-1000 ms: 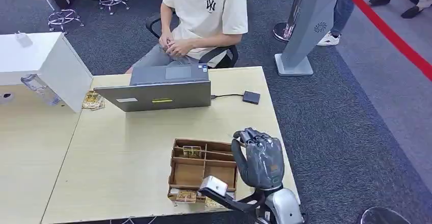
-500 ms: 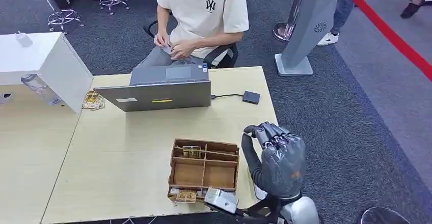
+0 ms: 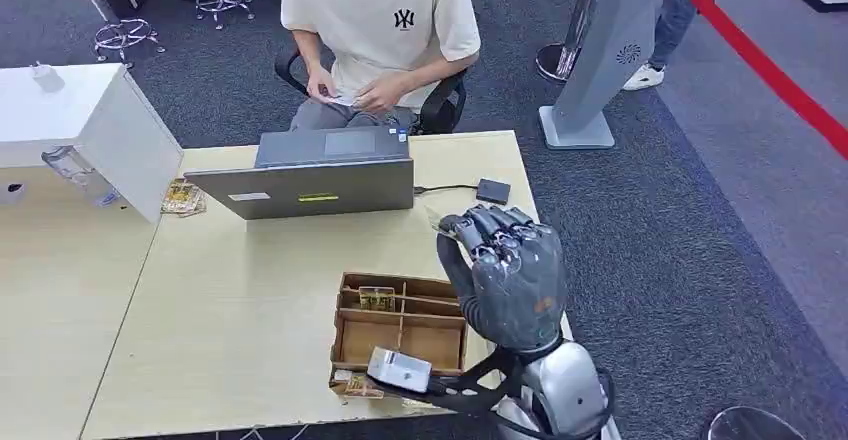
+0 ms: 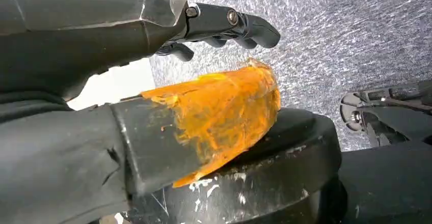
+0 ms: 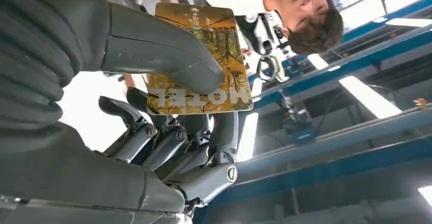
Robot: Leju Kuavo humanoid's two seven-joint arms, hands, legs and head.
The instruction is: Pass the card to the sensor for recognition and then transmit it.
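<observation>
The right hand (image 3: 510,275) pinches the yellow printed card (image 5: 201,61) between thumb and fingers, raised just beyond the brown wooden compartment tray (image 3: 400,332). Pickup looks done; the handover to the seated person comes next.
</observation>
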